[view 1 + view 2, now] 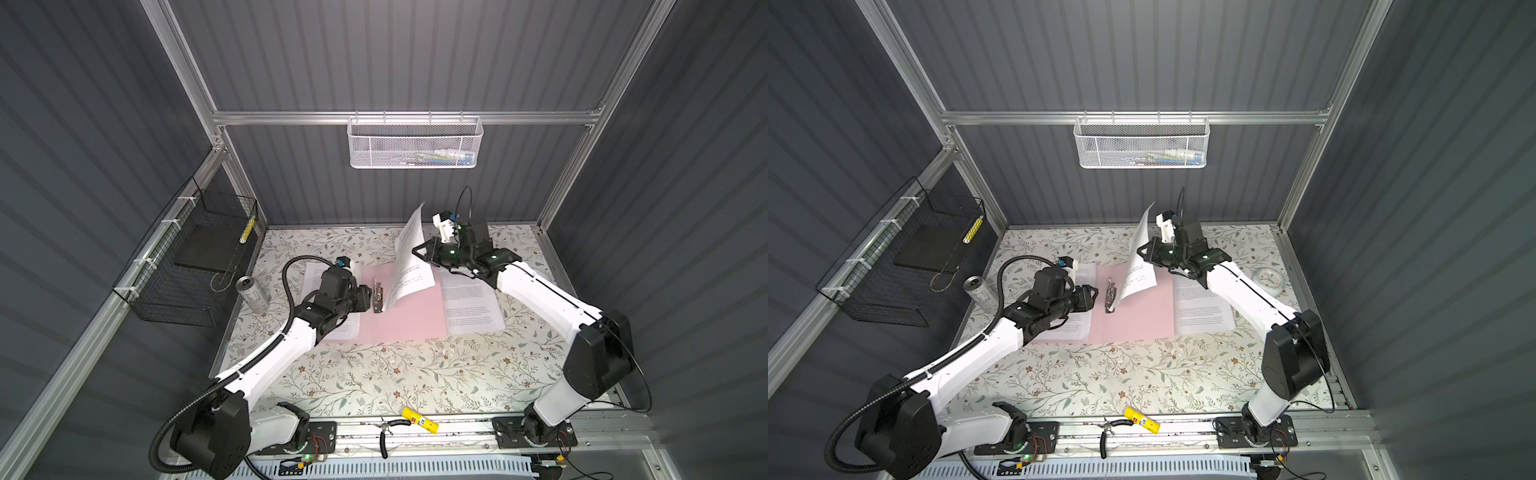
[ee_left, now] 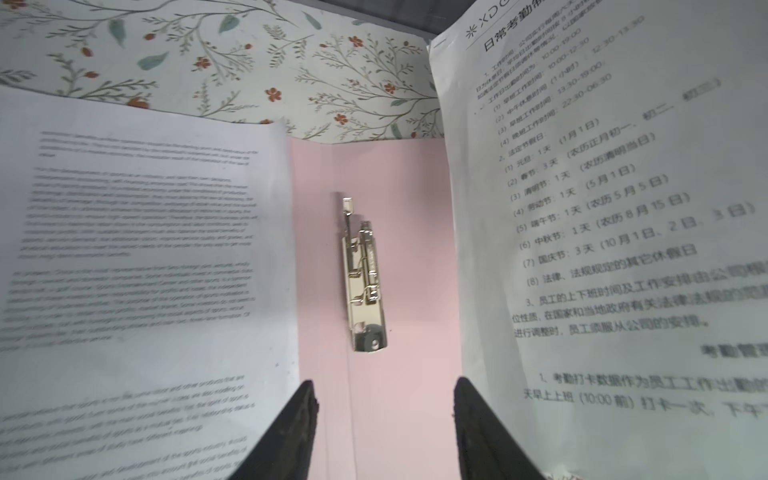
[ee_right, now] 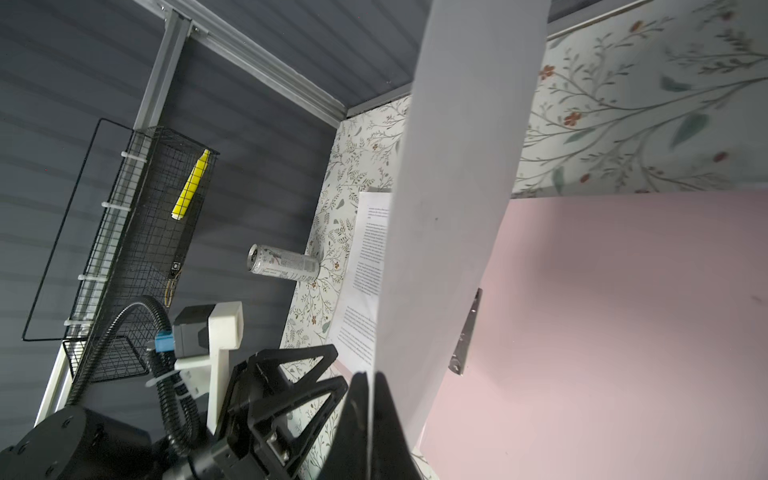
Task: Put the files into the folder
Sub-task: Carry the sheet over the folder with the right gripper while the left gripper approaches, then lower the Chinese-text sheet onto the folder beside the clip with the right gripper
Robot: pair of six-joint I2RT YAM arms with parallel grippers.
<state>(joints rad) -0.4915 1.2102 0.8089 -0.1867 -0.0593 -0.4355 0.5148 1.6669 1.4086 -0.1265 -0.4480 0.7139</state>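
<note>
The pale pink folder (image 1: 409, 320) (image 1: 1142, 316) lies open on the floral table, its metal clip (image 1: 377, 296) (image 2: 363, 282) near the spine. My right gripper (image 1: 417, 251) (image 3: 370, 399) is shut on the edge of one white printed file (image 1: 409, 257) (image 2: 602, 208). That sheet hangs lifted, its lower edge curling down beside the clip. A second file (image 1: 309, 276) (image 2: 145, 249) lies flat on the folder's left flap, a third (image 1: 471, 303) on the table to its right. My left gripper (image 1: 366, 297) (image 2: 384, 415) hovers just left of the clip, open and empty.
A silver can (image 1: 252, 293) stands left of the folder. A black wire basket (image 1: 195, 266) holding a dark slab hangs on the left wall, and a white mesh basket (image 1: 415, 143) on the back wall. A yellow tube (image 1: 419, 419) and pliers (image 1: 386, 432) lie at the front rail.
</note>
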